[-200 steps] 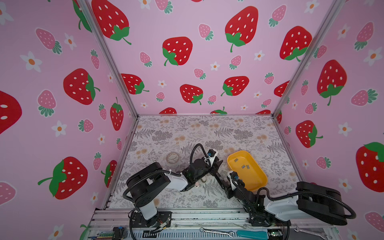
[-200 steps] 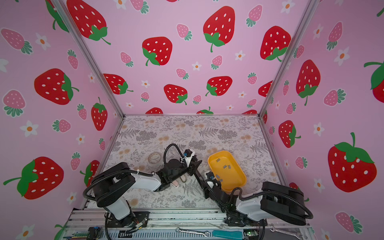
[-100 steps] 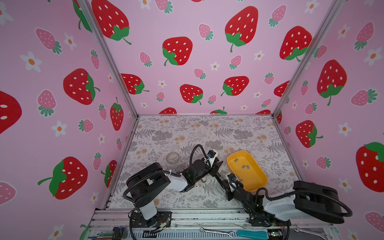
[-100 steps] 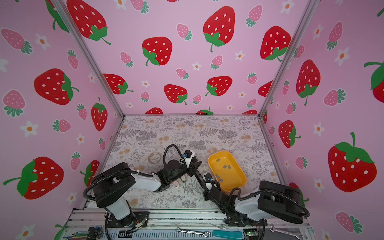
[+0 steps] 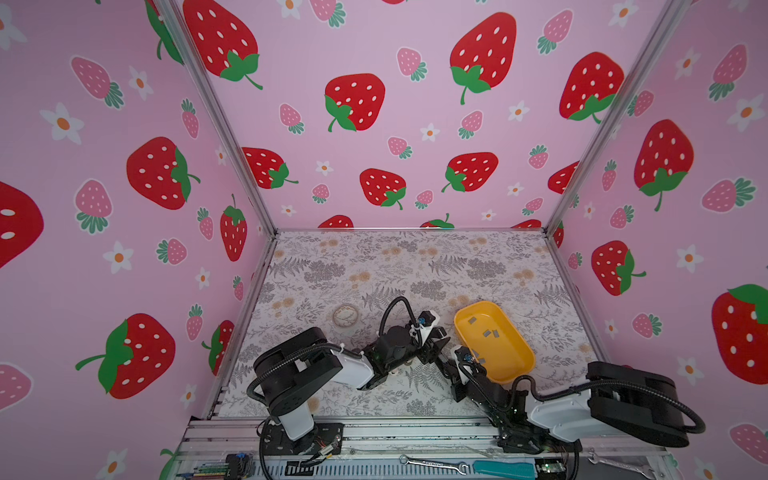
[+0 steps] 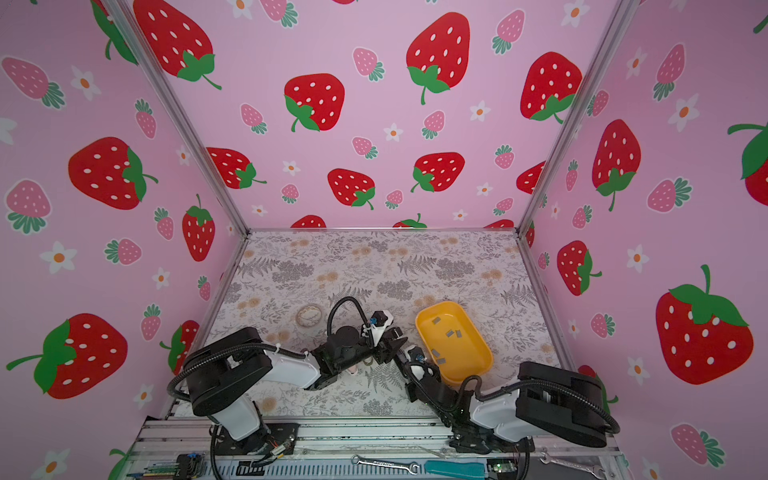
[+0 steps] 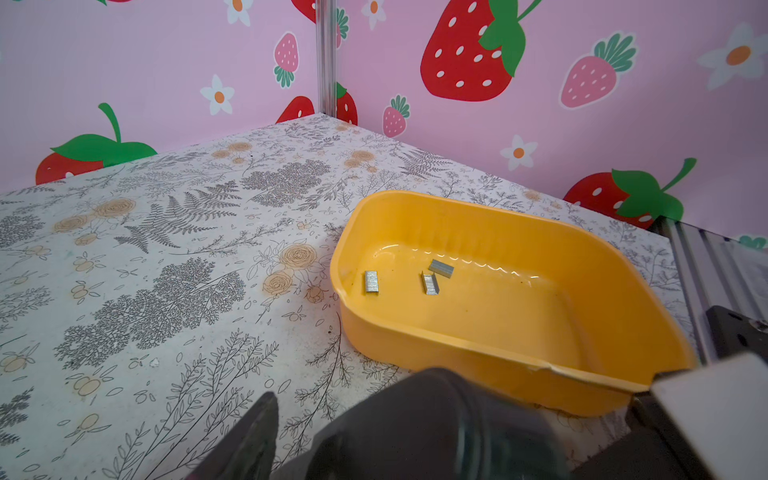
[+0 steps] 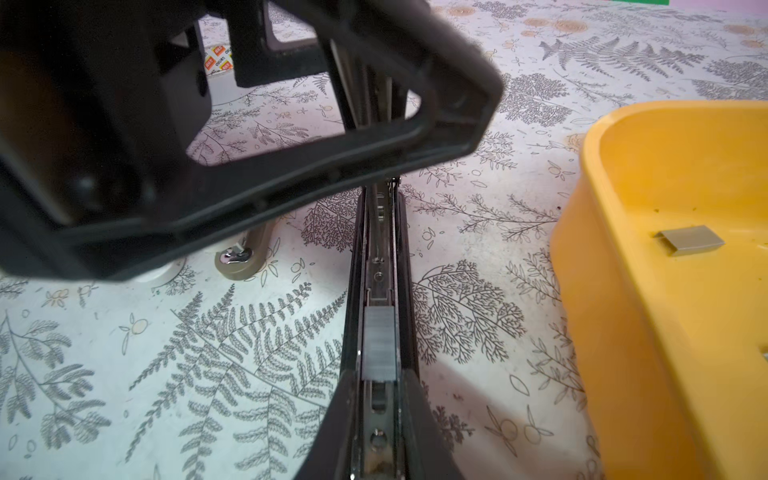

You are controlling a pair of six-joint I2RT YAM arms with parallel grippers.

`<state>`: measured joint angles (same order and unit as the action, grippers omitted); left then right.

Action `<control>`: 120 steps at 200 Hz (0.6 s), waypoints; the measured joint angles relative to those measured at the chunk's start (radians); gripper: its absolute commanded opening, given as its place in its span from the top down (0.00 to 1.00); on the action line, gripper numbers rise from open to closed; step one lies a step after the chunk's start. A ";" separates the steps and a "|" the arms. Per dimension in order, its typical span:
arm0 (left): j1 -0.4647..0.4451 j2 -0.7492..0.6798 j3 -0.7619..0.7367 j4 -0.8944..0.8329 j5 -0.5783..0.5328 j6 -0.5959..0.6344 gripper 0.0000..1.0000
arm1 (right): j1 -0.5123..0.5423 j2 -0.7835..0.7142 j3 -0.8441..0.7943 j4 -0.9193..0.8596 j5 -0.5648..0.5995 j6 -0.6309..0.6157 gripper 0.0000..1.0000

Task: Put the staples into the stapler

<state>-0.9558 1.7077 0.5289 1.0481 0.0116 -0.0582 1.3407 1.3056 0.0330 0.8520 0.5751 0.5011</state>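
staples [image 8: 378,345] in stapler [image 8: 380,257] channel — roll [image 8: 218,70] label blurred

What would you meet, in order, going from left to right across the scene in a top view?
Tape roll → left gripper → yellow tray → right arm's shoulder.

A robot lab test booth: strawberry-print walls [image 5: 395,137] on aluminium posts [image 5: 222,124] enclose a floral tabletop [image 5: 374,266]; wrenches [image 5: 432,462] lie on the near mounting rail [image 5: 395,434].
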 measured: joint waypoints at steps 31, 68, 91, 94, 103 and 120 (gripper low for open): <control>-0.003 0.000 -0.002 0.002 0.008 0.010 0.22 | 0.000 -0.005 0.000 0.000 0.000 0.003 0.86; -0.014 0.005 -0.018 0.017 0.026 0.018 0.17 | 0.000 -0.013 0.000 0.000 0.000 0.004 0.86; -0.021 0.022 -0.029 0.046 0.032 0.028 0.17 | 0.000 -0.016 0.000 0.000 0.000 0.004 0.86; -0.022 0.024 -0.031 0.050 0.033 0.030 0.17 | 0.000 -0.016 0.000 0.000 0.000 0.004 0.86; -0.024 0.033 -0.034 0.060 0.039 0.032 0.16 | 0.000 -0.017 0.000 0.000 0.000 0.005 0.86; -0.027 0.038 -0.048 0.077 0.062 0.039 0.15 | 0.000 -0.017 0.000 0.000 0.000 0.006 0.86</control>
<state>-0.9829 1.7458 0.4808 1.1255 0.0738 -0.0193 1.3407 1.2888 0.0326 0.8520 0.5751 0.5076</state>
